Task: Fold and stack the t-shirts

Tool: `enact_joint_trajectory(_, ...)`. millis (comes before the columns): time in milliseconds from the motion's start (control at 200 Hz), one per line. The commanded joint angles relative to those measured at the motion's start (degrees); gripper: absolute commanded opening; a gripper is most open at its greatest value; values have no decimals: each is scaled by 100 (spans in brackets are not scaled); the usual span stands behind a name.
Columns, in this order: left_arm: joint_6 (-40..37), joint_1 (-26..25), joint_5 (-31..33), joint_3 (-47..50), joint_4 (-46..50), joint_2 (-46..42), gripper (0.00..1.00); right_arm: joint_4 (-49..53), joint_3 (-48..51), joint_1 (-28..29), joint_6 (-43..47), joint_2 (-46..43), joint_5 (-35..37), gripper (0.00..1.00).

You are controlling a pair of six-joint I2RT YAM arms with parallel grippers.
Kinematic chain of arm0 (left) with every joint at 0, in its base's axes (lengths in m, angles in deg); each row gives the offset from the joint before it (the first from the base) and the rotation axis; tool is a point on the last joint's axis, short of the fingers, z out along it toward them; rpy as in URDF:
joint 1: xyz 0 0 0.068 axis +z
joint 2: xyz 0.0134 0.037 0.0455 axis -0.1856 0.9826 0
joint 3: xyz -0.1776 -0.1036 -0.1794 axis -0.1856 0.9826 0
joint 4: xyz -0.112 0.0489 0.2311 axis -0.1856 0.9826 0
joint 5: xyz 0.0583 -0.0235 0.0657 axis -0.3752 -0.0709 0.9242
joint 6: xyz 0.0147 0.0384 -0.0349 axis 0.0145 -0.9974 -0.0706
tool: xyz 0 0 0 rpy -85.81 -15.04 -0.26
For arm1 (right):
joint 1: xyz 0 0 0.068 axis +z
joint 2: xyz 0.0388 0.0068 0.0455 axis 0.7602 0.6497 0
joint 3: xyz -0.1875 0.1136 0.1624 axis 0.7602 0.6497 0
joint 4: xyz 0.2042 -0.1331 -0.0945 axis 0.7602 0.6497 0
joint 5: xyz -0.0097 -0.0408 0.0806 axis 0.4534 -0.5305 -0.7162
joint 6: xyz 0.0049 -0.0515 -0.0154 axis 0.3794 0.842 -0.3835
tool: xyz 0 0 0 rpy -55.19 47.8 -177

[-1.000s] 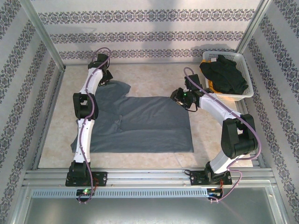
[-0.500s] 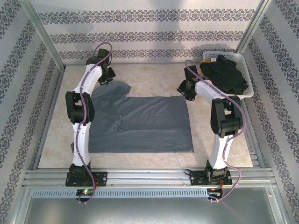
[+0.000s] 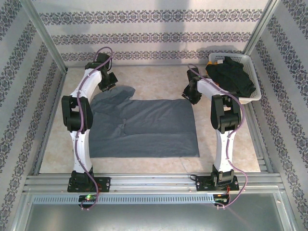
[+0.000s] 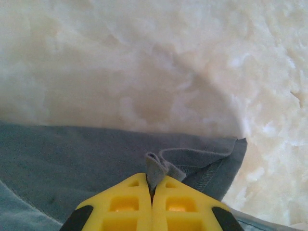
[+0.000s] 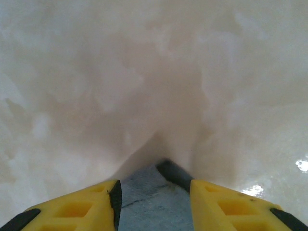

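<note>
A slate blue-grey t-shirt (image 3: 144, 127) lies spread flat across the middle of the table. My left gripper (image 3: 107, 86) is at its far left part, shut on a small raised fold of the cloth (image 4: 155, 168) between the yellow fingers (image 4: 130, 202). At the shirt's far right corner, my right gripper (image 3: 191, 95) is low over the table. Its jaws stand open, and the grey corner (image 5: 144, 211) lies between the two fingers (image 5: 216, 202). A black t-shirt (image 3: 231, 77) is heaped in the white basket (image 3: 252, 61).
The basket stands at the back right, against the patterned wall. Patterned walls and metal posts close in the table on the left, back and right. The shirt lies on pale marbled tabletop (image 3: 159, 84), bare behind it, and a metal rail (image 3: 154, 183) runs along the near edge.
The left gripper has risen and the right one has come down. The right elbow has swung in from the right, and its gripper has shifted back to the shirt's far right corner. The shirt's far left part has been lifted a little.
</note>
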Motion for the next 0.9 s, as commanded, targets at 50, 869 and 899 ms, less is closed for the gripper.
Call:
enact_joint_trajectory(50,-21,54,-64,45,-118,-377,0,327,-179,35,58,167,230,43)
enact_joint_trajectory(869,-65,186,-61,392,-10,-863,0,1320,-1611,88,749,958,83,26)
enact_joint_trajectory(899,-74,186,-49,402,-3,-880,0,1383,-1691,96,779,998,82,26)
